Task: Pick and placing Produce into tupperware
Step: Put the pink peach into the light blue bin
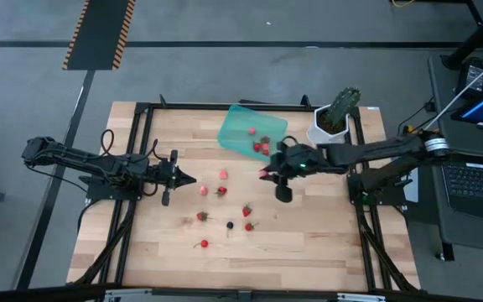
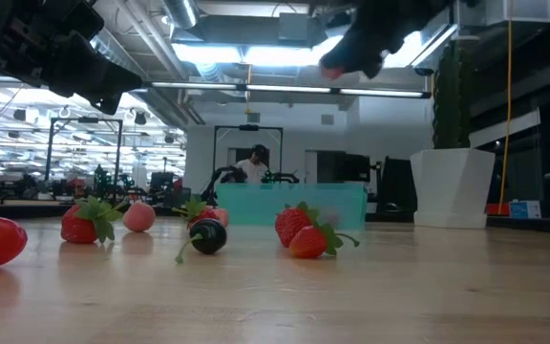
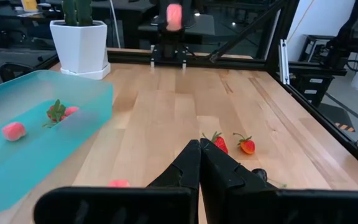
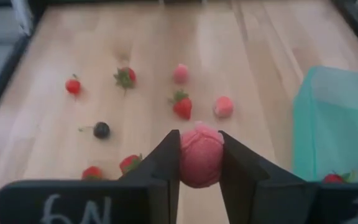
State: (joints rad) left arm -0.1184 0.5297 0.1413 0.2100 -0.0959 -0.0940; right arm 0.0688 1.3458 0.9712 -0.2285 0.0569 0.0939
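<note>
The teal tupperware (image 1: 240, 126) lies at the table's far middle with a pink berry (image 1: 251, 131) and red strawberries (image 1: 262, 146) inside. Several loose pieces of Produce lie on the wood: red strawberries (image 1: 221, 191), pink ones (image 1: 223, 174) and a dark berry (image 1: 230, 225). My right gripper (image 1: 267, 174) hangs above the table just near of the tupperware, shut on a pale pink berry (image 4: 200, 154). My left gripper (image 1: 187, 179) waits shut at the table's left, with nothing in it (image 3: 199, 148). My right gripper pinches the pink berry by its two opposite sides (image 4: 184, 155) between its two fingers. The fingers come from the table's right, slanting downward. The berry is lifted well clear of the table (image 2: 332, 69).
A green cactus-like plant in a white pot (image 1: 334, 119) stands at the far right, next to the tupperware. A black frame (image 1: 141, 151) runs along the table's sides. Bare wood lies along the near edge (image 1: 292, 260).
</note>
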